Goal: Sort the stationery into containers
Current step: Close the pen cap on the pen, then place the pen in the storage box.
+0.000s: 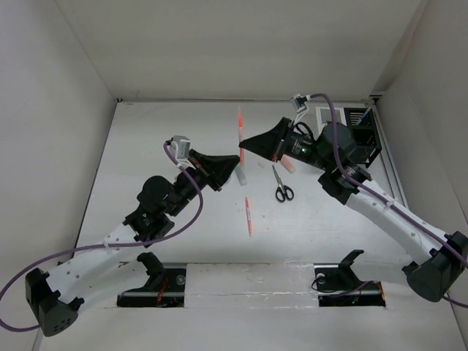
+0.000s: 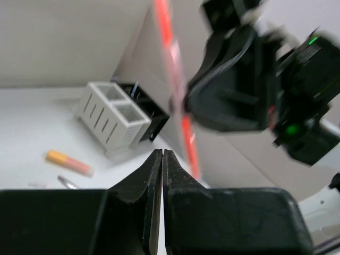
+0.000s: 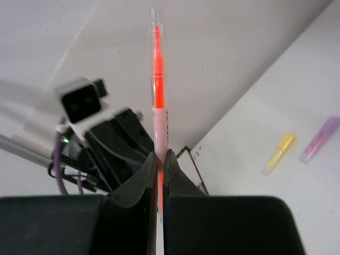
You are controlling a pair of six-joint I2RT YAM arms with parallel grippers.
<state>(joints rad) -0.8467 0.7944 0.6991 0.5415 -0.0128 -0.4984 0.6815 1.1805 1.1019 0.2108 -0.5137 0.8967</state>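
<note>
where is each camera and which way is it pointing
Top external: above and behind the arms, looking down on the table; the left arm and right arm both show.
Left wrist: on the left arm, facing the white organizer and the right arm; own jaws shut, empty.
Right wrist: on the right arm, facing the left arm and a yellow highlighter; own jaws shut on an orange-red pen.
Shared: all three show that raised pen; each wrist view shows the other arm.
</note>
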